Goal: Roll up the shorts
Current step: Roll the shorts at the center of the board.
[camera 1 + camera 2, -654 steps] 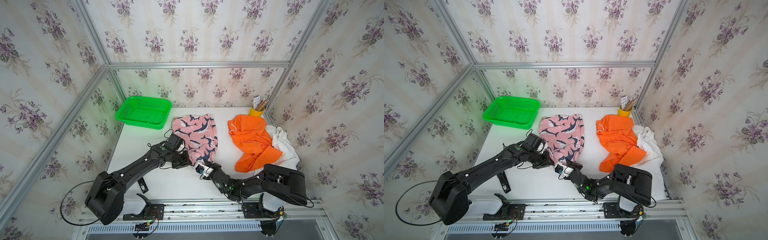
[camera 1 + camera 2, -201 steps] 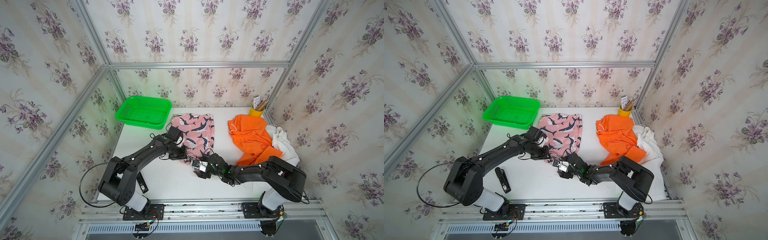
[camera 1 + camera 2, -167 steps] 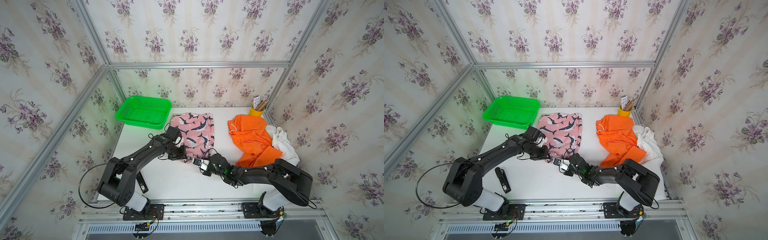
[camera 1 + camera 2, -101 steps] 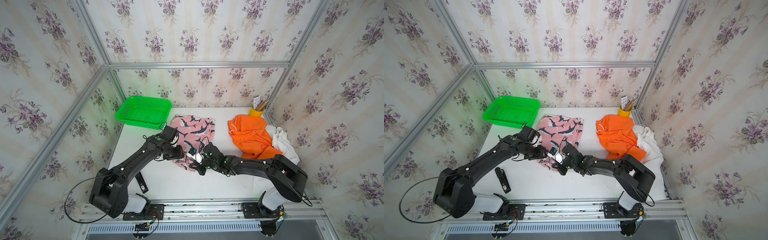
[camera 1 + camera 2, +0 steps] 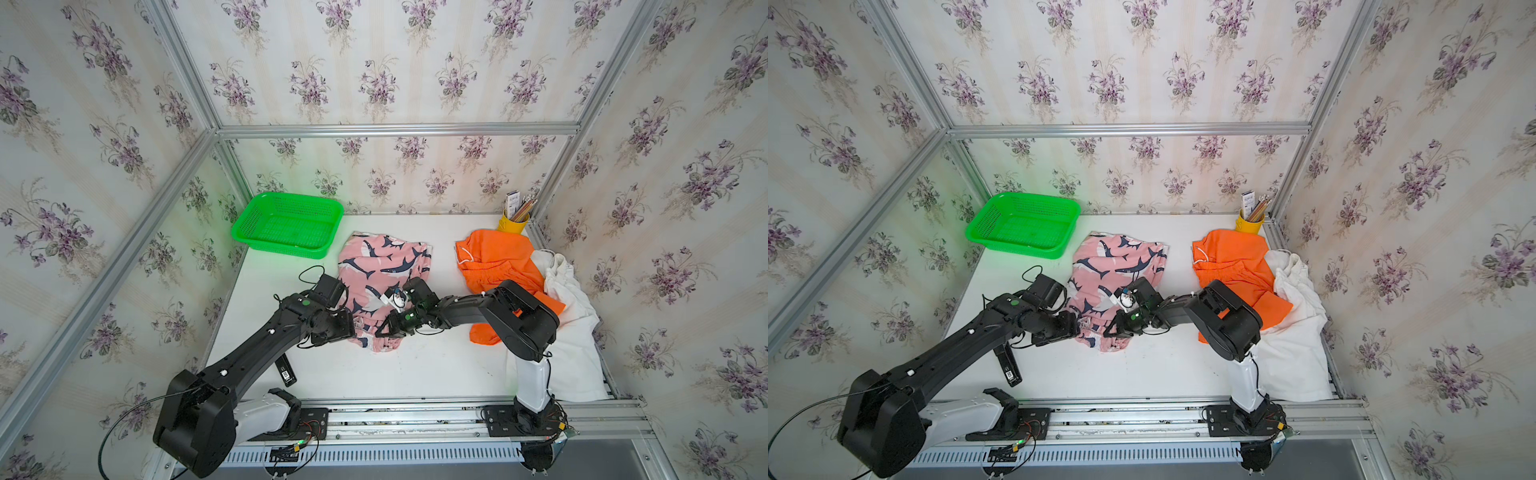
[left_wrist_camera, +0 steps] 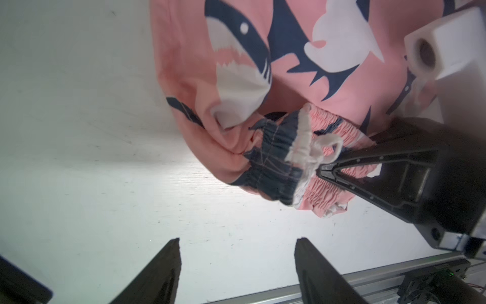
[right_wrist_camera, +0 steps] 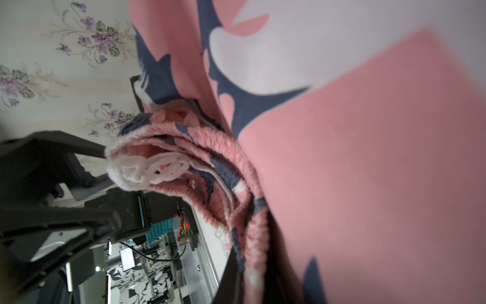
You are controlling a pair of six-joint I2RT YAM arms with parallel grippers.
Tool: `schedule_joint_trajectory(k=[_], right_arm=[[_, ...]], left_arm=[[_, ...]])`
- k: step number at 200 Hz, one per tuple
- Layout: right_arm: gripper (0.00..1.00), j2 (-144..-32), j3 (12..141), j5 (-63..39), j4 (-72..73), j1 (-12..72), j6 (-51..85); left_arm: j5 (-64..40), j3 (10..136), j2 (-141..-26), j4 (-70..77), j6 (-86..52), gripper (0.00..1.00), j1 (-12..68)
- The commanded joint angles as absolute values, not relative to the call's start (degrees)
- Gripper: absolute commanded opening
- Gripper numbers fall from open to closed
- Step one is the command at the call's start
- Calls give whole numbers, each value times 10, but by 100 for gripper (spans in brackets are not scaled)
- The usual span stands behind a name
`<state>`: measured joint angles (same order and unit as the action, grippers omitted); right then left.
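The pink shorts [image 5: 384,266] [image 5: 1121,257] with a navy-and-white print lie mid-table, their near end bunched into a loose roll. My right gripper [image 5: 382,330] [image 5: 1111,330] [image 7: 252,268] is shut on the gathered waistband [image 6: 276,163] and its white drawstring. My left gripper [image 5: 353,328] [image 5: 1076,328] [image 6: 238,240] stands open just left of the roll, with only bare table between its fingers. The orange shorts [image 5: 494,266] [image 5: 1229,257] lie crumpled at the right. They partly overlap the white shorts [image 5: 569,324] [image 5: 1291,332].
A green basket [image 5: 286,226] [image 5: 1021,224] stands at the back left. A yellow cup of pencils [image 5: 513,224] [image 5: 1250,222] is in the back right corner. A small black object [image 5: 286,370] [image 5: 1008,365] lies under my left arm. The metal rail [image 5: 415,415] runs along the front.
My left gripper has opened and let go of the pink shorts. My right gripper has shut on the waistband. The near end of the shorts has moved a little toward the front.
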<state>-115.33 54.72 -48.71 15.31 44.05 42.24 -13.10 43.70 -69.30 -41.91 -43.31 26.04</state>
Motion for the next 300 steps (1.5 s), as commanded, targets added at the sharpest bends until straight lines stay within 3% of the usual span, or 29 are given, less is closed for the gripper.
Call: schedule_joint_trajectory(k=[1, 22, 45, 61, 74, 87, 100, 126, 158, 185, 188, 194, 198, 231, 263, 287, 300], right_arm=[[0, -1158, 548, -506, 142, 439, 467], [0, -1153, 541, -509, 129, 439, 455], [0, -1143, 527, -515, 117, 437, 438], [0, -1129, 523, -509, 91, 437, 409], [0, -1109, 526, -488, 54, 437, 369], [19, -1079, 537, -422, -10, 439, 301], [41, -1044, 552, -303, -78, 446, 231], [55, -966, 552, -155, -104, 466, 114], [67, -867, 499, -90, -23, 527, -80], [75, -851, 447, -40, 67, 607, -239], [78, -852, 443, -40, 77, 612, -250], [97, -855, 436, -39, 97, 617, -262], [100, -857, 433, -40, 109, 620, -265], [99, -890, 384, 17, 205, 652, -358], [88, -955, 369, 82, 257, 657, -406], [69, -972, 368, 123, 278, 659, -399], [46, -957, 378, 103, 239, 659, -375]], left_arm=[[-146, 417, -708, -321, -500, 76, 262], [-139, 395, -746, -254, -538, 81, 262], [-137, 397, -806, -204, -544, 78, 261], [-124, 409, -853, -200, -533, 70, 258], [-122, 417, -874, -197, -521, 54, 255], [-131, 429, -888, -201, -508, 38, 253], [-147, 443, -897, -211, -495, 29, 252], [-181, 460, -901, -235, -477, 24, 251], [-229, 482, -898, -273, -449, 24, 252], [-266, 489, -898, -285, -438, 24, 252], [-269, 490, -898, -285, -438, 24, 252], [-273, 489, -898, -286, -437, 25, 252], [-275, 491, -898, -288, -436, 25, 252], [-288, 500, -897, -312, -423, 25, 251], [-318, 502, -901, -316, -412, 24, 244], [-332, 506, -905, -323, -403, 24, 241], [-333, 508, -901, -325, -401, 26, 240]])
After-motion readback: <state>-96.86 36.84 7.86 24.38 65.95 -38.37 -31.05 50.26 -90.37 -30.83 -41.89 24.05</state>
